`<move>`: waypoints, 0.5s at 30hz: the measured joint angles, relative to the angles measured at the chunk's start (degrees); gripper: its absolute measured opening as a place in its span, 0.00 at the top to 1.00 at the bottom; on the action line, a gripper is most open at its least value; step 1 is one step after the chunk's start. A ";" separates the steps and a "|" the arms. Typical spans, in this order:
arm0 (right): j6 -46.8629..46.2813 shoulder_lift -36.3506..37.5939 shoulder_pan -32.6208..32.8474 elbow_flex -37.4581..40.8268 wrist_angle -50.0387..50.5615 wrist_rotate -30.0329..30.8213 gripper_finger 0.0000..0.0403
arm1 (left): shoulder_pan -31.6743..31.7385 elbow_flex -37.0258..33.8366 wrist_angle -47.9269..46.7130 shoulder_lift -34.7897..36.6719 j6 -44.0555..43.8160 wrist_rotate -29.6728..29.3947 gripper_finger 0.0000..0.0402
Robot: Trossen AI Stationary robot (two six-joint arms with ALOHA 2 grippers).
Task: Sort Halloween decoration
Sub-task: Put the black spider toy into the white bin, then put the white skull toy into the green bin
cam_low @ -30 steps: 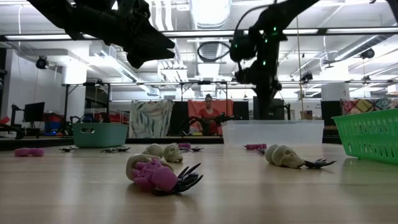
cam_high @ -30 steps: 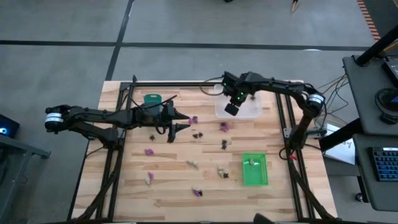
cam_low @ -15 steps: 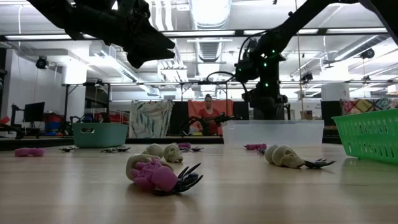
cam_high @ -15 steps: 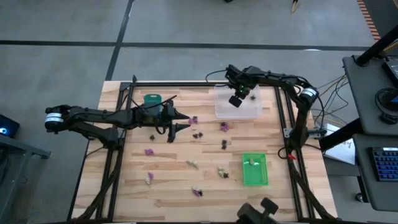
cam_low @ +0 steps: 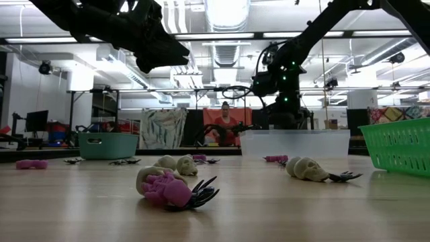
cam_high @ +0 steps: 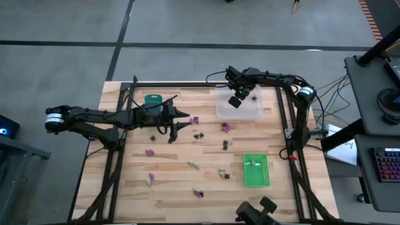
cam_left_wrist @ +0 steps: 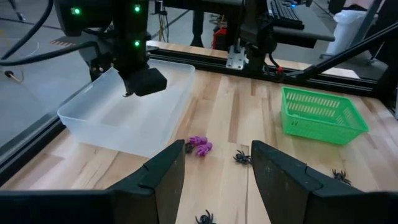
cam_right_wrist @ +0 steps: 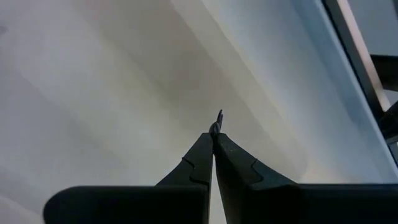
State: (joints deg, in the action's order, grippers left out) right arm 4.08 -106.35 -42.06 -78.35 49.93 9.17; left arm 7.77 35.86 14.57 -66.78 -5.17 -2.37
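Small Halloween decoration pieces lie scattered on the wooden table: purple ones (cam_high: pixel 194 120) (cam_high: pixel 225 127), black spiders (cam_high: pixel 199 135) and pale skulls (cam_low: pixel 306 168). My right gripper (cam_high: pixel 235 102) hangs over the clear tray (cam_high: pixel 251 112), pointing steeply down, shut on a tiny dark piece (cam_right_wrist: pixel 218 118). My left gripper (cam_high: pixel 181 121) hovers open above the table's middle left, nearly level, with nothing between its fingers (cam_left_wrist: pixel 214 165); a purple piece (cam_left_wrist: pixel 200 145) lies beyond them. My right gripper pinches a thin dark sliver (cam_right_wrist: pixel 218 116) between the very ends of its two fingers. The fingers come from above, pointing steeply down. The sliver sticks out just past the tips, clear of the tray's floor. Which part of the piece it is cannot be told.
A teal tray (cam_high: pixel 153 99) stands at the far left and a green basket (cam_high: pixel 255 170) at the near right, with a pale piece inside. Black frame rails (cam_high: pixel 187 84) run along the table's far and side edges. A person (cam_low: pixel 224 121) sits in the room behind.
My right gripper has gone toward the table's far edge, from the clear tray's near rim to above its inside, and has sunk lower, staying shut.
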 joint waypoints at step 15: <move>-0.25 -0.24 0.02 0.00 -0.26 -0.03 0.75 | 0.00 0.00 -0.02 0.00 -0.04 -0.06 0.58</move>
State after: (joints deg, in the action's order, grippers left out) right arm 3.83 -106.59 -42.04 -78.35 49.67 9.14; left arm 7.77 35.86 14.55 -66.78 -5.21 -2.43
